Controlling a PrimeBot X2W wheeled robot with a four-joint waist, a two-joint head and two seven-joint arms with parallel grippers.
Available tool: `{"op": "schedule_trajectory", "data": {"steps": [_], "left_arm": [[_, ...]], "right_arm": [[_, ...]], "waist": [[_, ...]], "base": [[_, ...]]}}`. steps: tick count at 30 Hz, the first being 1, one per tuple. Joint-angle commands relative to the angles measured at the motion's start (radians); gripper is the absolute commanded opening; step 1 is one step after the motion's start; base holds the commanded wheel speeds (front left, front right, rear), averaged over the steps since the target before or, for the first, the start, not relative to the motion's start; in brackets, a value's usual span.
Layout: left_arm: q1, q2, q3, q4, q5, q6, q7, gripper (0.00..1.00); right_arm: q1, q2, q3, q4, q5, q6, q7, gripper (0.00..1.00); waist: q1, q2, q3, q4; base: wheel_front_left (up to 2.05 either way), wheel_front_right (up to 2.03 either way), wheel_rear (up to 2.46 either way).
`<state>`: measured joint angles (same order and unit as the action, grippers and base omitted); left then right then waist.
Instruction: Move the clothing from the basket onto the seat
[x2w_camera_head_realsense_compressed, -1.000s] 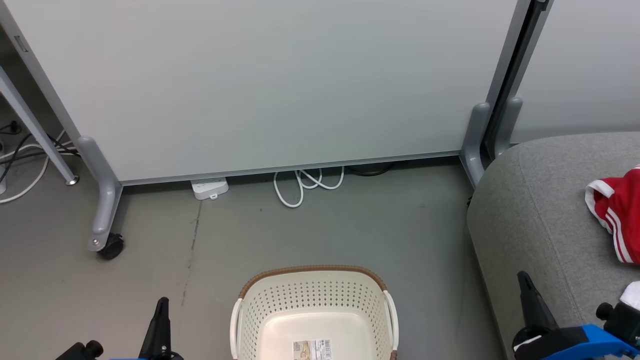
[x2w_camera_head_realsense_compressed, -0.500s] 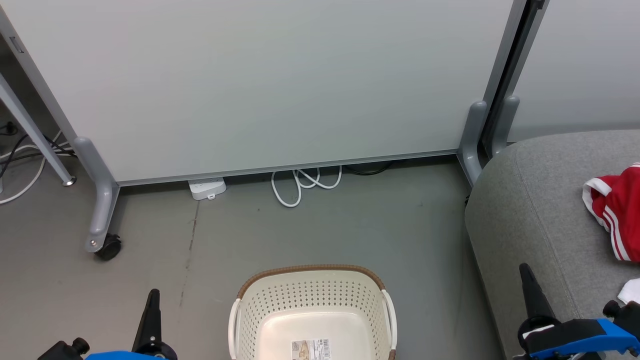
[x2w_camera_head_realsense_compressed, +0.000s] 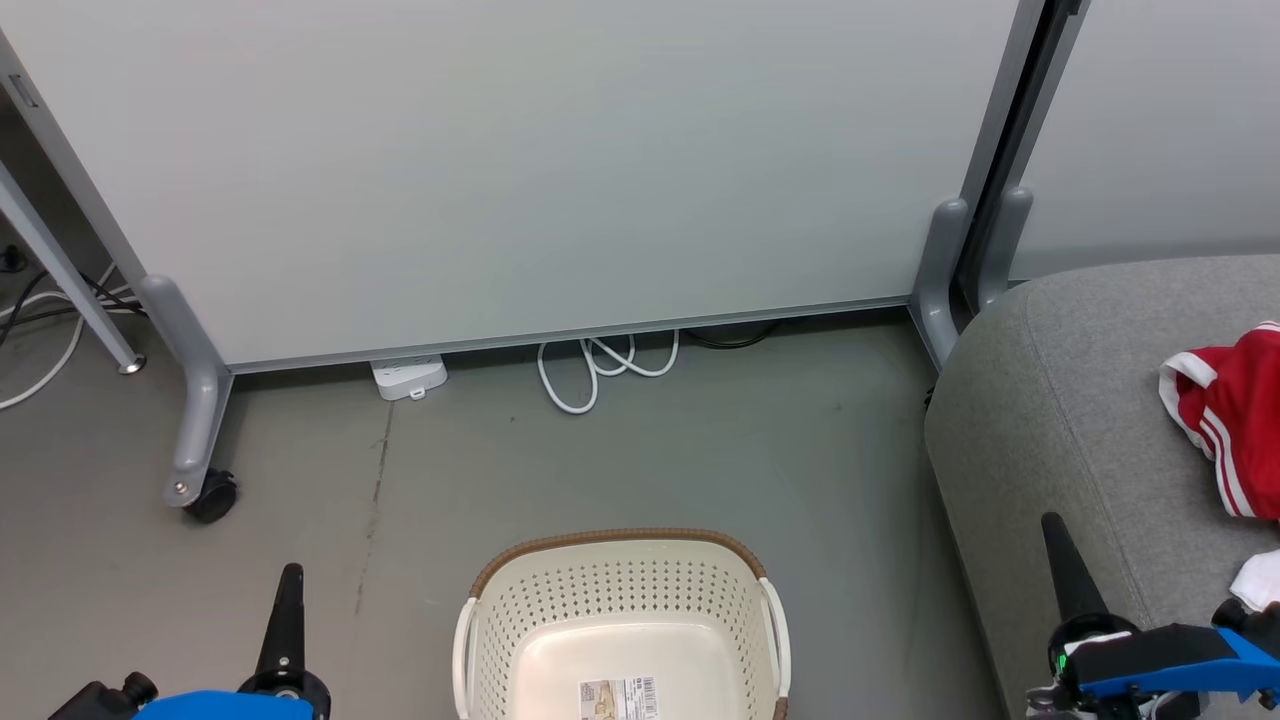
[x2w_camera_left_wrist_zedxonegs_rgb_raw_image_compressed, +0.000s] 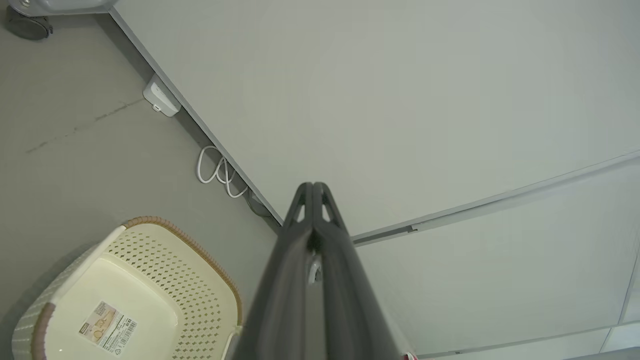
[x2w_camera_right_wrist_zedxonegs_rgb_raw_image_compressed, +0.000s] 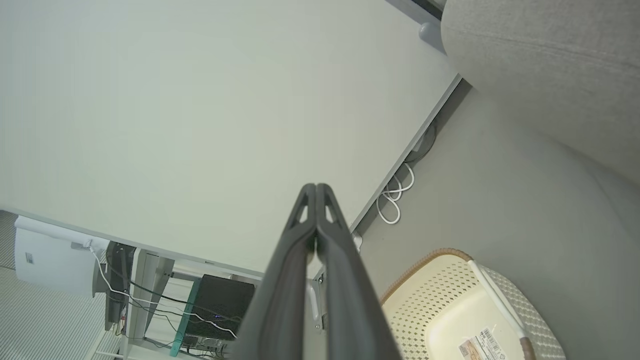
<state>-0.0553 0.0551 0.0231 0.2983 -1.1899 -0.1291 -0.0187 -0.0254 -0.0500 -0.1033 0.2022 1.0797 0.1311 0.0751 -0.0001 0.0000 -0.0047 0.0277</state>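
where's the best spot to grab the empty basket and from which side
Take the basket by a white side handle, coming down from above on that side. Each handle is a thin bar that seems to stand off the side, easy to close on; the perforated wall is broad and curved, hard to pinch.

You have a cream basket (x2w_camera_head_realsense_compressed: 620, 600) with dotted perforated walls, a brown woven-look rim and white handles. Your seat (x2w_camera_head_realsense_compressed: 1050, 420) is a plain mid grey. The clothing (x2w_camera_head_realsense_compressed: 1225, 420) you see is bright red with white bands and thin white stripes. The floor (x2w_camera_head_realsense_compressed: 700, 460) is dull grey, the cable (x2w_camera_head_realsense_compressed: 600, 365) white, the panel (x2w_camera_head_realsense_compressed: 560, 170) pale grey.
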Motion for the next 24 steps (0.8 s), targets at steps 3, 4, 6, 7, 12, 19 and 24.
{"op": "schedule_trajectory", "data": {"steps": [3,4,6,7,12,19,24], "left_arm": [[-0.027,0.010,0.012,-0.016,-0.049,-0.002,0.014,0.00],[-0.027,0.010,0.014,-0.017,-0.058,-0.002,0.017,0.00],[-0.029,0.010,0.017,-0.019,-0.076,-0.002,0.021,0.00],[-0.030,0.010,0.019,-0.020,-0.085,-0.002,0.024,0.00],[-0.034,0.010,0.026,-0.025,-0.128,-0.002,0.036,0.00],[-0.037,0.010,0.034,-0.030,-0.177,-0.002,0.051,0.00],[-0.041,0.010,0.042,-0.034,-0.217,-0.002,0.061,0.00]], "right_arm": [[-0.028,-0.001,-0.003,-0.001,0.060,0.000,0.004,0.00],[-0.030,-0.001,-0.003,0.000,0.071,0.000,0.005,0.00],[-0.034,-0.001,-0.004,0.002,0.093,0.000,0.008,0.00],[-0.035,-0.001,-0.004,0.003,0.104,0.000,0.009,0.00],[-0.042,-0.001,-0.005,0.008,0.157,0.000,0.012,0.00],[-0.049,-0.001,-0.006,0.014,0.217,0.000,0.017,0.00],[-0.057,-0.001,-0.007,0.018,0.265,0.000,0.020,0.00]], "waist": [[0.0001,0.0000,0.001,-0.002],[0.0001,0.0000,0.001,-0.002],[0.0001,0.0000,0.001,-0.003],[0.0001,0.0000,0.001,-0.004],[0.0001,0.0000,0.002,-0.006],[0.0001,0.0000,0.003,-0.009],[0.0001,0.0000,0.003,-0.012]], "base": [[0.00,0.00,0.00],[0.00,0.00,0.00],[0.00,0.00,0.00],[0.00,0.00,0.00],[0.00,0.00,0.00],[0.00,0.00,0.00],[0.00,0.00,0.00]]}}
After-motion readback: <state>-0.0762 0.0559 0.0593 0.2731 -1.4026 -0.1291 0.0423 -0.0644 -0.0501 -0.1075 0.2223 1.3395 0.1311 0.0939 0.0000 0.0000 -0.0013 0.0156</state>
